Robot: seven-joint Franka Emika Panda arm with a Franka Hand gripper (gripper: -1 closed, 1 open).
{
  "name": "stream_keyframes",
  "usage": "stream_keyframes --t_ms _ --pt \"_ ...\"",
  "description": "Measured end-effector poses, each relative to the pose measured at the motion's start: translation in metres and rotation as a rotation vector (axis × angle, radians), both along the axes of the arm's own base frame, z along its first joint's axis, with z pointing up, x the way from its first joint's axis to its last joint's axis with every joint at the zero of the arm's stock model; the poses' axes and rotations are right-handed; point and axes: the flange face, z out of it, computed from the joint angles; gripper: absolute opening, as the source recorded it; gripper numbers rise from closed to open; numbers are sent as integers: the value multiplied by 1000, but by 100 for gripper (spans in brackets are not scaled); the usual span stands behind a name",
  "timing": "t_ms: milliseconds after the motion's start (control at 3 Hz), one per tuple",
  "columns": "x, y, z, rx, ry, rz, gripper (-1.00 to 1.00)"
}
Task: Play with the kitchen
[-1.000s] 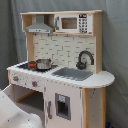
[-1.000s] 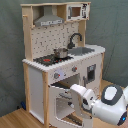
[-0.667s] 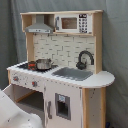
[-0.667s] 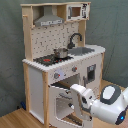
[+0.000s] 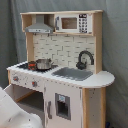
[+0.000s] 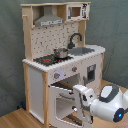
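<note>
The kitchen stands upright in both exterior views, pale wood and white, with a grey hood, a black faucet and a red-ringed stovetop. A small metal pot sits on the stovetop. The windowed oven door hangs open, swung out to the front. In the second exterior view my gripper is right at the door's outer edge, with the white arm behind it. The first exterior view shows only the arm's white bulk.
A grey curtain hangs behind the kitchen. Wooden floor shows at the second exterior view's lower left. A toy microwave fills the top shelf, and a shut cupboard door sits under the sink.
The arm has shifted only slightly by the open oven door. The door, the pot and the rest of the kitchen have not moved.
</note>
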Motion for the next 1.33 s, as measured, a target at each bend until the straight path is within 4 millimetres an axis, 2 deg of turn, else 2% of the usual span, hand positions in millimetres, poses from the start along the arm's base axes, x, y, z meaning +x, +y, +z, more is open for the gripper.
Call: stream_keyframes --t_ms 667,1000,1333 --pt "5 -34 -30 83 131 -142 100" --pt "23 -59 -31 121 159 -226 100" --pt "31 -85 -31 129 182 -282 100"
